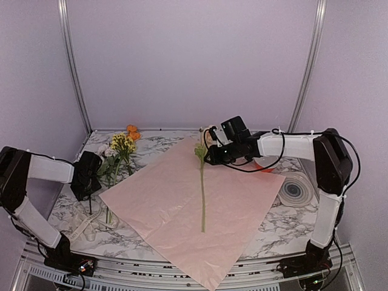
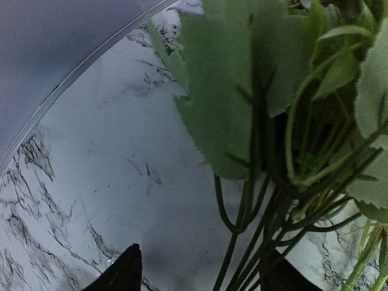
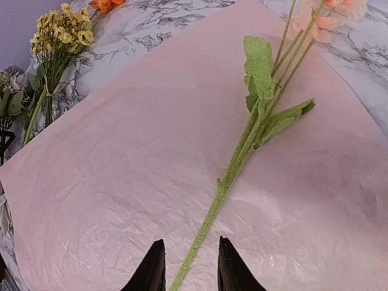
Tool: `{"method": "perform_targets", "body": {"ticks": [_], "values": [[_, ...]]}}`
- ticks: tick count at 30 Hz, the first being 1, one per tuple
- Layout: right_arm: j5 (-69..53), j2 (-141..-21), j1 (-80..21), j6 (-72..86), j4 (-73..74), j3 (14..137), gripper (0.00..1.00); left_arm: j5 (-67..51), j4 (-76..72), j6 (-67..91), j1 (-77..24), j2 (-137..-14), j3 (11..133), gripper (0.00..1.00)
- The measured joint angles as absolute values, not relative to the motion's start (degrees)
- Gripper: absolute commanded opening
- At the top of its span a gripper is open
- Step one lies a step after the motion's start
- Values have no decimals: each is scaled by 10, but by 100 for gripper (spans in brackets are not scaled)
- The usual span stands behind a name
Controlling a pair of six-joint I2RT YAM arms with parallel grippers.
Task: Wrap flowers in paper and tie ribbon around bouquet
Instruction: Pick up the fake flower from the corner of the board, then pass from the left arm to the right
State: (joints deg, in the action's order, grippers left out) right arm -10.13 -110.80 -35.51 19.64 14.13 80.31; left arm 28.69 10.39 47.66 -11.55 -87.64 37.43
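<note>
Right wrist is showing spread right fingers (image 3: 151, 273) straddling a light, bendy green flower stem (image 3: 232, 167), probably needing gentle mid-stem pinching; left fingers (image 2: 124, 274) gaping round bunched green stems (image 2: 267, 225).

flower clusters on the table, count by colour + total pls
orange cluster: 1
yellow cluster: 1
whitish cluster: 1
pale pink cluster, on the stem lying on the paper: 1
Total: 4
</note>
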Motion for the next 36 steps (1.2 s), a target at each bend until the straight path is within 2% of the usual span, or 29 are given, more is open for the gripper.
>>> {"method": "perform_targets", "body": {"ticks": [3,9,16,22,24,27,31,33,36], "values": [[-104,-1103,-355,186,141,802,29,287,101,479,-110,-891,374,1],[-108,-1097,-355,175,143,797,29,293,113,457,-110,-851,375,0],[-108,-1047,-364,154,140,789,29,404,142,418,-130,-632,408,0],[-152,-999,-411,97,91,785,33,515,43,256,-272,-514,442,0],[-202,-987,-429,86,58,780,40,478,-10,225,-305,-502,437,0],[-280,-981,-456,78,3,778,54,340,-136,250,-314,-500,402,0],[-347,-985,-497,85,-44,783,71,183,-305,316,-349,-570,375,0],[-366,-995,-511,104,-64,795,75,126,-376,339,-386,-623,373,0],[-388,-1018,-519,132,-92,816,75,69,-446,358,-429,-684,379,0]]}}
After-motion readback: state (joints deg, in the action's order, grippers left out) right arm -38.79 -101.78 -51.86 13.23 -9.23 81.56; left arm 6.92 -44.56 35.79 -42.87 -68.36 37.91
